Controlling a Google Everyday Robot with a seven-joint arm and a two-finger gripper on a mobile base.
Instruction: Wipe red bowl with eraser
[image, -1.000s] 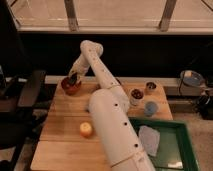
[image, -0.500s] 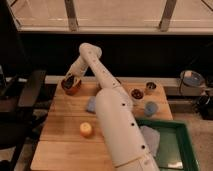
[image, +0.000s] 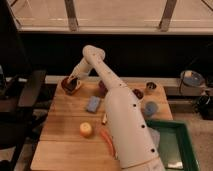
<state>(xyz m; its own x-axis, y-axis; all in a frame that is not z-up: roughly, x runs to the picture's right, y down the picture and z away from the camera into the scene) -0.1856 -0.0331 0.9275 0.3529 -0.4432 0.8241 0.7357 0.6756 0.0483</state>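
Observation:
The red bowl (image: 66, 86) stands at the table's far left corner, small and orange-red. My gripper (image: 73, 83) reaches down into it from the elbow high at the back. A dark block, the eraser (image: 74, 85), sits at the gripper's tip, over the bowl's inside and touching it. The gripper is shut on the eraser. The gripper and eraser hide most of the bowl's inside.
A light-blue sponge (image: 93, 104) lies mid-table. A yellow-orange fruit (image: 86, 130) and a carrot (image: 106, 140) lie nearer the front. The arm partly hides a dark bowl (image: 102, 88). Small cups (image: 150, 108) stand right, above a green tray (image: 178, 148). A chair (image: 22, 95) is left.
The arm's big lower link has swung right across the table, uncovering the sponge. The gripper has stayed at the red bowl, shifting only slightly.

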